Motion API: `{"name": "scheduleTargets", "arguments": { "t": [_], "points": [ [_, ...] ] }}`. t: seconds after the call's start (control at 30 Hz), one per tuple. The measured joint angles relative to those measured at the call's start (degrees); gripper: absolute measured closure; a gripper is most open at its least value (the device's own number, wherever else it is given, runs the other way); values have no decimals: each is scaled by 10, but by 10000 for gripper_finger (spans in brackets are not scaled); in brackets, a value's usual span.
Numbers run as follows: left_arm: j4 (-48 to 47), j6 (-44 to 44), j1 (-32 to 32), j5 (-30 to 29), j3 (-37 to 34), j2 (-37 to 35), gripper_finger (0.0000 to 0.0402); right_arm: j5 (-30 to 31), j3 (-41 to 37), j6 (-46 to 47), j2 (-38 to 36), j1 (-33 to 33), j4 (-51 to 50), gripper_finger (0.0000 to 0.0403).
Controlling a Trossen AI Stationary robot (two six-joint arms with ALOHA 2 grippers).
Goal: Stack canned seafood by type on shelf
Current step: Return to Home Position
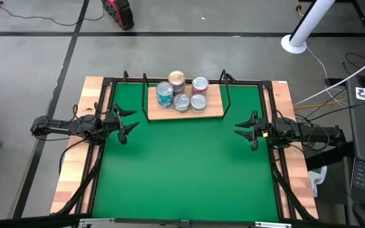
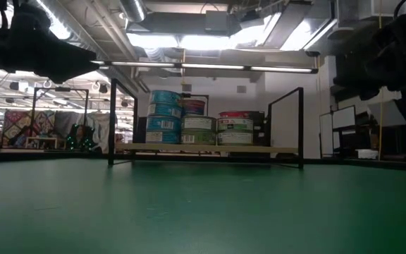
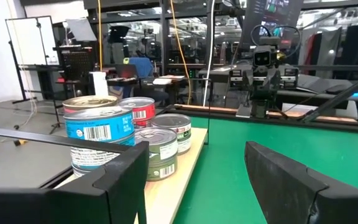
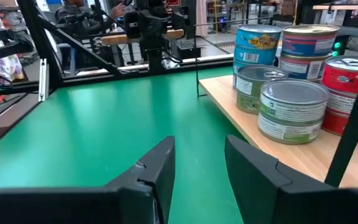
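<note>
The shelf point(image 1: 215, 111) is sitting at the far middle of the green mat point(image 1: 189, 171), which is covering the wooden surface point(image 1: 73, 171). Its black wire posts point(image 1: 227, 95) are standing up at both ends. The canned seafood point(image 1: 181, 94) is resting on the shelf's board in one tight cluster, the tins touching or nearly touching one another.

From above, five tops are showing. A blue-labelled stack point(image 1: 164, 95) is standing at the left. A gold-lidded tin point(image 1: 177, 79) is sitting at the back, with a pink-topped tin point(image 1: 199, 83) to its right. Two silver-lidded tins point(image 1: 182, 102) are lying side by side along the front edge. In the low view the blue-labelled stack is rising three tins high (the tallest pile as seen from there), with shorter piles just beside it.

The left pincer point(image 1: 134, 120) is hovering over the mat's left side, near the shelf's left end but apart from it. It is pointing inward across the mat, its fingers spread wide and gripping nothing. The right pincer point(image 1: 238, 128) is hovering over the mat's right side, facing the left one with open mat between them. Its fingers are parted too, by a narrower gap, and nothing is between them. Both pincers are hanging well clear of the tins.
</note>
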Motion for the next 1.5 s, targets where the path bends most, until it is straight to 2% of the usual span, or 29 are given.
{"name": "scheduleTargets", "arguments": {
  "t": [1.5],
  "points": [
    [0,1,0,0,0,0,141,-1,-2,0,0,0,10,262]
  ]
}}
